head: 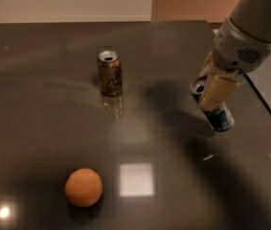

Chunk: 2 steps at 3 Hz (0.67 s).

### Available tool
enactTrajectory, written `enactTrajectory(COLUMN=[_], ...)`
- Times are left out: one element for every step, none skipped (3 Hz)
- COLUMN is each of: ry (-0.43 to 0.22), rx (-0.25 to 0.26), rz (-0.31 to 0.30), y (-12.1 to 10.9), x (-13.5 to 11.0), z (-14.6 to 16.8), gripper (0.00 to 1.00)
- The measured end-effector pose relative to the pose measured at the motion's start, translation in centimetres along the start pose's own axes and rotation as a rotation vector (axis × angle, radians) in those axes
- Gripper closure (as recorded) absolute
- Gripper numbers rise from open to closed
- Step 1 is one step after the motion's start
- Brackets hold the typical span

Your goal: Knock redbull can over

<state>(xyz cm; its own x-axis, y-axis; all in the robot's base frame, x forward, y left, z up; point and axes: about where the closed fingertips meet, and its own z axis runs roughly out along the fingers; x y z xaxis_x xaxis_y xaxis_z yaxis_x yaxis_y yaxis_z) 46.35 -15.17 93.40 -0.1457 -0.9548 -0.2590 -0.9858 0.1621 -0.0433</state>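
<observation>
The redbull can point(220, 119) is slim, dark blue and silver. It is at the right of the dark table, tilted steeply, with its silver top point(197, 87) up-left and its base down-right. My gripper point(210, 96) hangs from the grey arm at the upper right and is shut on the can's upper half. One beige finger point(217, 91) lies across the front of the can. Whether the can's base touches the table cannot be told.
A shorter brown-gold can point(110, 73) stands upright at the centre-left. An orange point(83, 187) lies near the front left. The table's right edge point(267, 108) runs diagonally just right of the gripper. A bright light patch point(136, 179) reflects on the tabletop.
</observation>
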Motion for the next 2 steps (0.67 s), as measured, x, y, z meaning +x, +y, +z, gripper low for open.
enactTrajectory(ry=[0.093, 0.161], rx=[-0.012, -0.045], rz=[0.003, -0.002], y=[0.6, 1.1], x=[1.9, 2.9], z=[0.5, 1.8], gripper=[1.0, 1.0])
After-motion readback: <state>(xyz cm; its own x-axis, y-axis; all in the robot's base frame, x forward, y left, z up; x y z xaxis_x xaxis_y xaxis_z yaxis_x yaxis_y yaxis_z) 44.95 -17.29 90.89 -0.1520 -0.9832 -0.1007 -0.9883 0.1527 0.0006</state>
